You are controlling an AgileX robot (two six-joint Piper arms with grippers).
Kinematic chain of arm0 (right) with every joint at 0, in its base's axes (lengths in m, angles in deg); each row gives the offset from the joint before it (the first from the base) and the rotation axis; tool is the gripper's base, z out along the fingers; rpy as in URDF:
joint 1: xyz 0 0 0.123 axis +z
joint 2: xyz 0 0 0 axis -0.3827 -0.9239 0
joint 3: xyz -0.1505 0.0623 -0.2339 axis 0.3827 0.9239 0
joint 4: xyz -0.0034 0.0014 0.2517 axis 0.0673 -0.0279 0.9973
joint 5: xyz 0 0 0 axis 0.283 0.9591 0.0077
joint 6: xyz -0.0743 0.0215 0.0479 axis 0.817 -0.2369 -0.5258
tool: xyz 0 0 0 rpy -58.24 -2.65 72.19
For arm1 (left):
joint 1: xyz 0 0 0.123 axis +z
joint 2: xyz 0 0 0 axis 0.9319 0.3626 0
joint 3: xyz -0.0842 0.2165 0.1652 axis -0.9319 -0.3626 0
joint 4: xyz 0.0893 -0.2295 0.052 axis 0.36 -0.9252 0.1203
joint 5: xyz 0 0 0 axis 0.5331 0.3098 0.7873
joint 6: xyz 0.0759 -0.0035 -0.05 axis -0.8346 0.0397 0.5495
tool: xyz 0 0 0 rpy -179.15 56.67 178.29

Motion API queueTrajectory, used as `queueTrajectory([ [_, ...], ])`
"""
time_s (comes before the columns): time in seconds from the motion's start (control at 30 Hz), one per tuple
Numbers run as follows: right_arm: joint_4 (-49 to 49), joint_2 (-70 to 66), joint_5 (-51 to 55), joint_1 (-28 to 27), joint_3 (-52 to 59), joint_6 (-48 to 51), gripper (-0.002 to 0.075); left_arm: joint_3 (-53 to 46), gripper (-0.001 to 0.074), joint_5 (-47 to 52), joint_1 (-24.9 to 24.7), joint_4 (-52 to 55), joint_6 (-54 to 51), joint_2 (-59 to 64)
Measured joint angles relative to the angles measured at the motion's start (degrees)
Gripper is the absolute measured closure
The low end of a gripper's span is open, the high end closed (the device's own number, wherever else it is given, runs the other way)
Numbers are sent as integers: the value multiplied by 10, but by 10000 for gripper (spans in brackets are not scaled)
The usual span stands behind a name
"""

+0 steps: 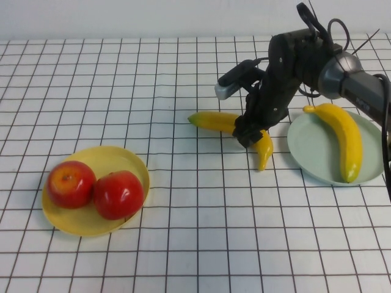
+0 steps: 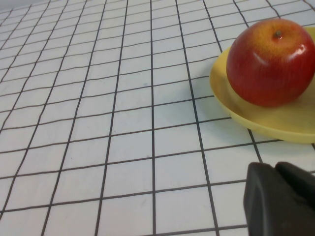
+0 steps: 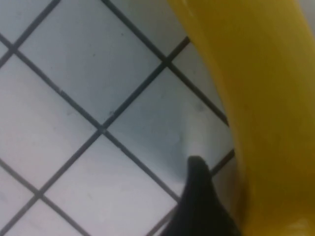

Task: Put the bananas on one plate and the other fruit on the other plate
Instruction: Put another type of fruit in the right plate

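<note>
One banana (image 1: 214, 121) lies on the table left of the pale green plate (image 1: 311, 152); it fills the right side of the right wrist view (image 3: 261, 98). My right gripper (image 1: 249, 135) is down over its middle, jaws straddling it; one finger (image 3: 197, 196) stands close beside it with a thin gap, the other is hidden. The second banana (image 1: 345, 137) lies on the green plate. Two red apples (image 1: 71, 183) (image 1: 118, 194) sit on the yellow plate (image 1: 116, 157). My left gripper (image 2: 275, 169) is shut and empty, low over the table near the yellow plate (image 2: 266, 123) and one apple (image 2: 270, 61).
The table is a white cloth with a black grid. The right arm and its cables (image 1: 317, 55) reach in from the right above the green plate. The left arm does not show in the high view.
</note>
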Motion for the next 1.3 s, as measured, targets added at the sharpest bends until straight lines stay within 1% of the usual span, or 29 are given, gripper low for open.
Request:
queueTrajectory([
  [0.1, -1, -2, 17, 0, -12, -8, 410, 0, 737, 0, 0, 0, 0, 0],
  [0.27, -5, 9, 70, -8, -67, -32, 405, 0, 737, 0, 0, 0, 0, 0],
  [0.37, -7, 53, 72, -27, -56, -70, 405, 0, 737, 0, 0, 0, 0, 0],
  [0.53, -22, 145, 73, -63, 72, -135, 405, 0, 737, 0, 0, 0, 0, 0],
  [0.67, -51, 200, 67, -79, 220, -184, 405, 0, 737, 0, 0, 0, 0, 0],
  [0.73, -56, 222, 42, -88, 282, -209, 405, 0, 737, 0, 0, 0, 0, 0],
  [0.83, -56, 243, -6, -103, 341, -229, 405, 0, 737, 0, 0, 0, 0, 0],
  [0.97, -44, 248, -54, -120, 379, -237, 405, 0, 737, 0, 0, 0, 0, 0],
  [1.07, -38, 251, -76, -122, 388, -247, 403, 0, 737, 0, 0, 0, 0, 0],
  [1.23, -38, 251, -98, -126, 390, -252, 325, 0, 737, 0, 0, 0, 0, 0],
  [1.3, -38, 251, -103, -126, 390, -253, 312, 0, 737, 0, 0, 0, 0, 0],
])
